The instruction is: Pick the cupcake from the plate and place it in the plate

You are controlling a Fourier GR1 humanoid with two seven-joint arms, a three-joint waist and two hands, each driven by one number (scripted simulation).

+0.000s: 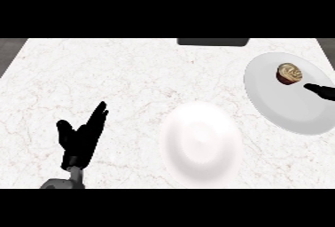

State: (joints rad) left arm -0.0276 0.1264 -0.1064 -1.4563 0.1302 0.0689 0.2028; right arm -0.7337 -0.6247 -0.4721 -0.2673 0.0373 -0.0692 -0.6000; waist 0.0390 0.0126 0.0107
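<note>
White marble-veined surface (131,80). Small brown cupcake with swirled cream frosting (289,73) sits on pale grey round plate (288,99), just up-left of black right hand (322,90); its grasp cannot be told. Glossy white round plate (200,144) right of left hand (82,137), fingers straight, empty.

The worktop (98,80) is white marble with faint veining; a grey plate (288,111) lies on it near its right edge, towards the far right corner; a white plate (200,144) lies nearer the front edge, right of the middle; a dark flat object (213,42) sits at the far edge.
</note>
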